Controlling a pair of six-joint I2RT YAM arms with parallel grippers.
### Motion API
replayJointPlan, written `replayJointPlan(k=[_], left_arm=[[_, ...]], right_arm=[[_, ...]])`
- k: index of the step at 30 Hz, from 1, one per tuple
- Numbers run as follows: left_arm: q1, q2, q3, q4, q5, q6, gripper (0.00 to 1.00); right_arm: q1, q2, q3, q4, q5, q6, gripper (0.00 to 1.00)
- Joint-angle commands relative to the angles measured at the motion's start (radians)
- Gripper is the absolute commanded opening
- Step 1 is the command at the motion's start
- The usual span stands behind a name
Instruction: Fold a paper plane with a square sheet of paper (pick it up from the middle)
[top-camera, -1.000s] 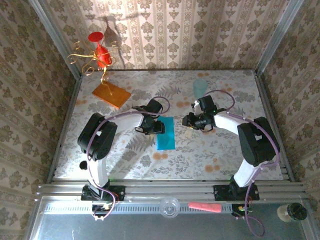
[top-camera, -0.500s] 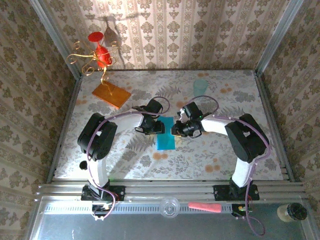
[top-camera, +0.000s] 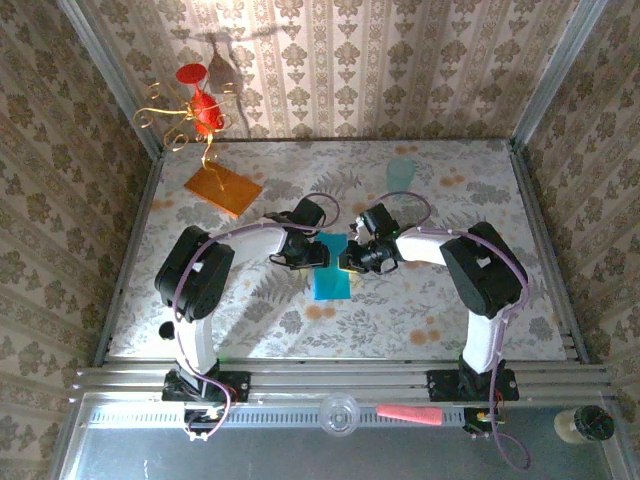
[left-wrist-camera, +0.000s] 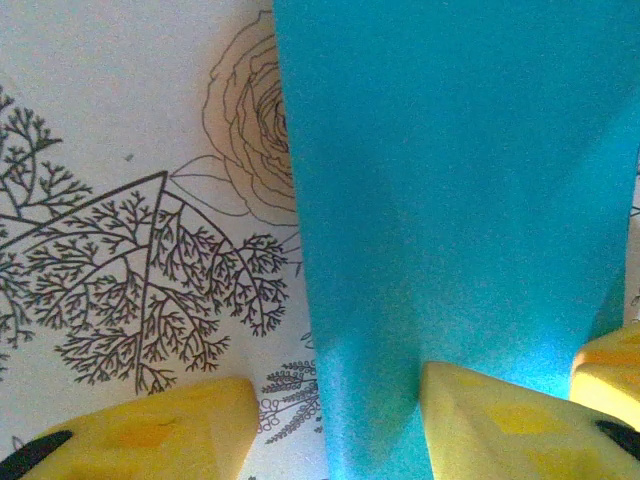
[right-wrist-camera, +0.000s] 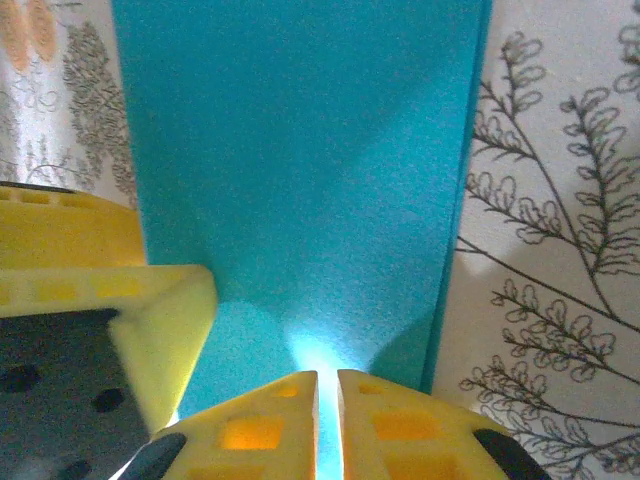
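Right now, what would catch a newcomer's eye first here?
The teal-blue paper, folded into a strip at the centre of the table, with the left gripper and right gripper facing each other over it. Next, the red-and-gold ornament in the far-left corner, just behind the orange slab.

Top cam's mounted high behind the arm bases, tilted down and forward, so you get the whole table (top-camera: 420, 310) plus the walls from pretty far off. The two wrist cams are the opposite, right down near the tabletop, each peeking out past its own yellow tips: left gripper (left-wrist-camera: 335, 385), right gripper (right-wrist-camera: 327, 378). All three overlap on the blue sheet of paper (top-camera: 331, 280) mid-table, and each wrist cam catches a bit of the other gripper's finger (left-wrist-camera: 610, 365)
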Motion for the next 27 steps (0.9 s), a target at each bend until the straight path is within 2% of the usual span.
replayJointPlan(k=[1,10,17,19,21,24,27], left_arm=[[-0.008,0.123,-0.074,0.036,0.003,0.008,0.52],[-0.005,0.046,-0.064,0.026,-0.019,0.013,0.52],[0.002,-0.171,-0.066,0.059,-0.068,-0.029,0.52],[0.007,-0.213,-0.084,0.092,-0.047,-0.04,0.51],[0.007,-0.232,-0.097,0.139,0.036,-0.032,0.5],[0.001,-0.217,-0.111,0.201,0.14,-0.052,0.41],[-0.006,-0.188,-0.124,0.247,0.185,-0.09,0.29]], right_arm=[[0.003,0.024,0.028,-0.036,0.003,-0.005,0.15],[-0.009,0.062,-0.009,-0.121,0.046,-0.043,0.15],[-0.013,0.115,-0.003,-0.214,0.108,-0.097,0.13],[-0.015,0.125,-0.001,-0.219,0.114,-0.101,0.13],[-0.015,0.134,-0.001,-0.219,0.12,-0.102,0.13],[-0.015,0.141,-0.002,-0.217,0.126,-0.102,0.12],[-0.014,0.139,-0.011,-0.212,0.138,-0.099,0.11]])
